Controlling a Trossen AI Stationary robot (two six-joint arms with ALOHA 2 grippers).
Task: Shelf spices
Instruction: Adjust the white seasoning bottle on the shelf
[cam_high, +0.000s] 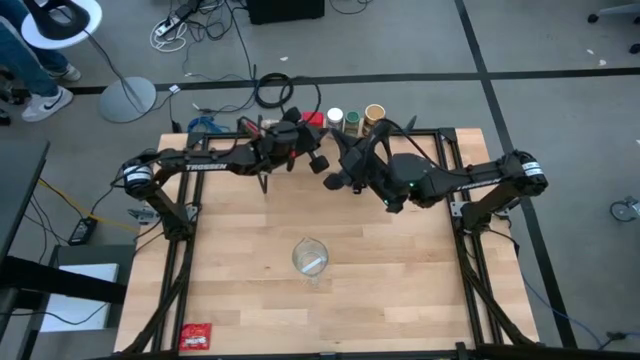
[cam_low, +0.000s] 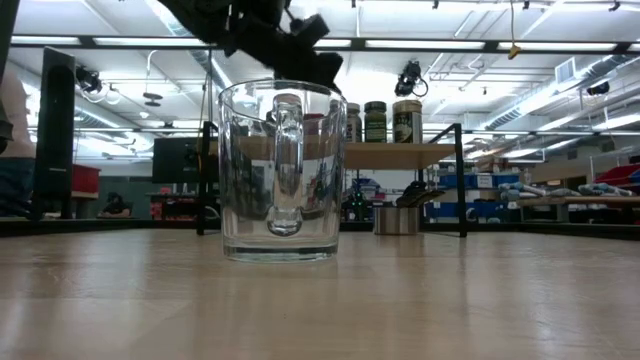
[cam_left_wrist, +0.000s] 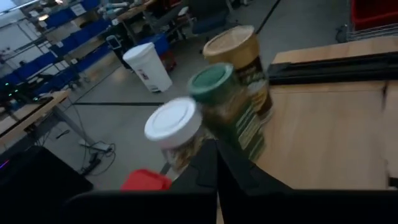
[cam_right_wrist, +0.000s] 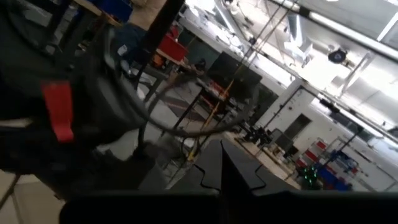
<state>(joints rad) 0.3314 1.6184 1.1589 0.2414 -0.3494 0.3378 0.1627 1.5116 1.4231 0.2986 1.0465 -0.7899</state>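
Spices sit in a row on the shelf (cam_low: 400, 155) at the far edge of the worktop (cam_high: 400, 280): white-lid jar (cam_left_wrist: 175, 127), green-lid jar (cam_left_wrist: 217, 93), tan-lid jar (cam_left_wrist: 239, 53), w/ a red tin (cam_left_wrist: 146, 180) at the row's left end. They stand upright & close together, prob. so the row stays compact.

Left hand (cam_high: 322, 165) is fully closed, holding nothing, hovering just in front of & slightly above the jars; the wrist cam looks straight past its fingers (cam_left_wrist: 214, 168) at them. Right hand (cam_high: 335, 182) is also closed & empty, right beside the left one, pointing at it. The two hands are crowded, so either one moving risks a bump.

Other stuff: a clear glass mug (cam_high: 310, 258) mid-worktop, well to the near side of both hands; a flat red packet (cam_high: 196, 336) at the near corner. Neither blocks the shelf.
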